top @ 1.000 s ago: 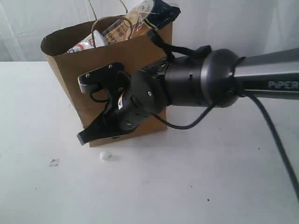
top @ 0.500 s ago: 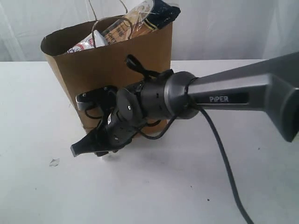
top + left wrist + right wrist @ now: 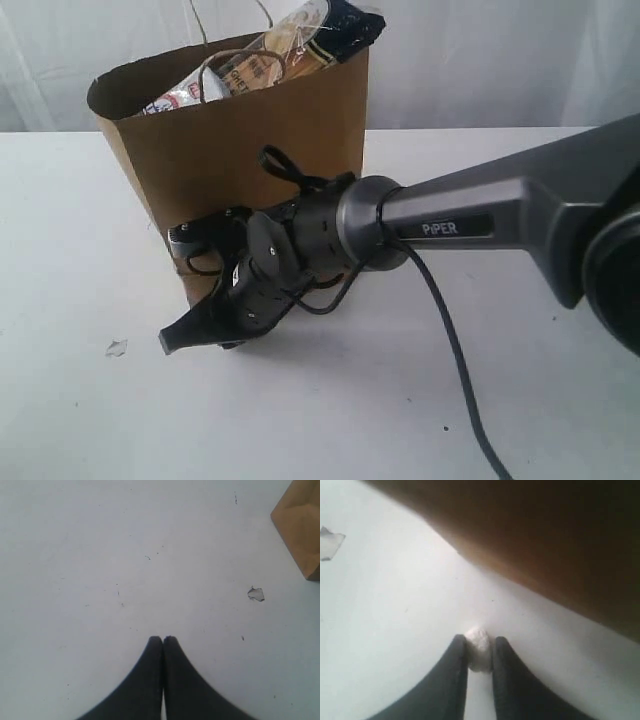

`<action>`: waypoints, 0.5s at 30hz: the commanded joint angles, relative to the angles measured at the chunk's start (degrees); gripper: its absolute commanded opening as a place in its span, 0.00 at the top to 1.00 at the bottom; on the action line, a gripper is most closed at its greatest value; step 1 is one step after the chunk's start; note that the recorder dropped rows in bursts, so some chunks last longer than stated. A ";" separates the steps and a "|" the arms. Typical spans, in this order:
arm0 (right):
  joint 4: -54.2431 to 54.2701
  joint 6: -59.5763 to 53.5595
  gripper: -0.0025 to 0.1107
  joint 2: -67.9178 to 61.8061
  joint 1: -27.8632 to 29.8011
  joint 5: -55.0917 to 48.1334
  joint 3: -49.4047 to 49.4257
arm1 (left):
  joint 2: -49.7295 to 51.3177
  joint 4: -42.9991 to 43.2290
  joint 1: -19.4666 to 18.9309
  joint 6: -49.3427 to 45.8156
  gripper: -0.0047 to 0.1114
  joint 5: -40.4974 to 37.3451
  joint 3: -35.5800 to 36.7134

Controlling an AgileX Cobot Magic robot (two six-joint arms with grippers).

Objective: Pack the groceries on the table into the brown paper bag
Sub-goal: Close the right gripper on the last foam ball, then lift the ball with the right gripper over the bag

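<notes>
- Left gripper [image 3: 162, 639]: jaws pressed fully together, nothing between them, hanging over bare table [image 3: 100, 555]. It shows in the left wrist view only.
- Torn scrap [image 3: 116, 348]: small, greyish, flat on the table near the left edge of the exterior view. It lies apart from the bag and touches nothing.
- Right gripper [image 3: 172, 340]: low over the table, just in front of the bag's lower left corner, tips pointing left and down.
- In the right wrist view the right gripper [image 3: 480, 640] has its jaws nearly closed, pinching a small white lump [image 3: 479, 655]. Both fingers touch the lump. The lump sits on the table just beside the bag wall, and in the exterior view the gripper hides it.
- Brown paper bag [image 3: 240, 150]: upright on the table, left of centre at the back, mouth open, loop handles up.
- In the bag, a white pack [image 3: 175, 97] and a brown pouch [image 3: 245, 70] peek over the rim.
- Spaghetti packet [image 3: 330, 30]: dark blue end sticks out of the bag's right corner, tilted right.
- Right arm [image 3: 460, 215]: comes in from the right edge, its black cable [image 3: 450, 340] trailing toward the bottom edge of the view.
</notes>
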State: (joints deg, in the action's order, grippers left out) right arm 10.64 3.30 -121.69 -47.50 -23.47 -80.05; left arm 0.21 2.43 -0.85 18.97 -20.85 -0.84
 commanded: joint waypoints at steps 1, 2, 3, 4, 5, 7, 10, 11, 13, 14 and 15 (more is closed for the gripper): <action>-0.08 -0.68 0.97 0.14 -0.04 -3.80 -0.15 | -0.21 -0.33 0.30 0.32 0.96 -1.43 0.73; -0.08 -0.68 0.98 0.27 -0.04 -4.33 -0.15 | -0.21 -0.33 0.30 0.32 0.96 -1.43 0.73; 0.06 -0.68 0.98 1.11 -0.04 -5.86 -0.15 | -0.21 -0.33 0.30 0.32 0.96 -1.43 0.73; 0.06 -0.68 0.98 1.63 -0.04 -6.85 -0.15 | -0.21 -0.33 0.30 0.32 0.96 -1.43 0.73; 0.19 -0.68 0.98 3.33 -0.04 -9.39 -0.15 | -0.21 -0.33 0.30 0.32 0.96 -1.43 0.73; 0.28 -0.68 0.98 5.14 -0.04 -11.54 -0.15 | -0.21 -0.33 0.30 0.32 0.96 -1.43 0.73; 1.34 -0.68 0.98 8.51 -0.04 -14.93 -0.15 | -0.21 -0.33 0.30 0.32 0.96 -1.43 0.73; 2.67 -0.82 0.98 9.64 -0.04 -16.27 -0.15 | -0.21 -0.33 0.30 0.32 0.96 -1.43 0.73; 8.52 -6.54 0.98 12.81 -0.60 -21.21 -0.15 | -0.21 -0.33 0.30 0.32 0.96 -1.43 0.73; 12.98 -11.74 0.98 14.55 -1.87 -24.75 -0.15 | -0.21 -0.33 0.30 0.32 0.96 -1.43 0.73; 15.53 -14.52 0.98 15.48 -2.62 -26.89 -0.15 | -0.21 -0.33 0.30 0.32 0.96 -1.43 0.73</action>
State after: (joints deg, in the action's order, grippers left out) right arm 19.84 -3.88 -108.90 -48.28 -44.76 -80.37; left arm 0.21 2.43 -0.85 18.97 -20.85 -0.84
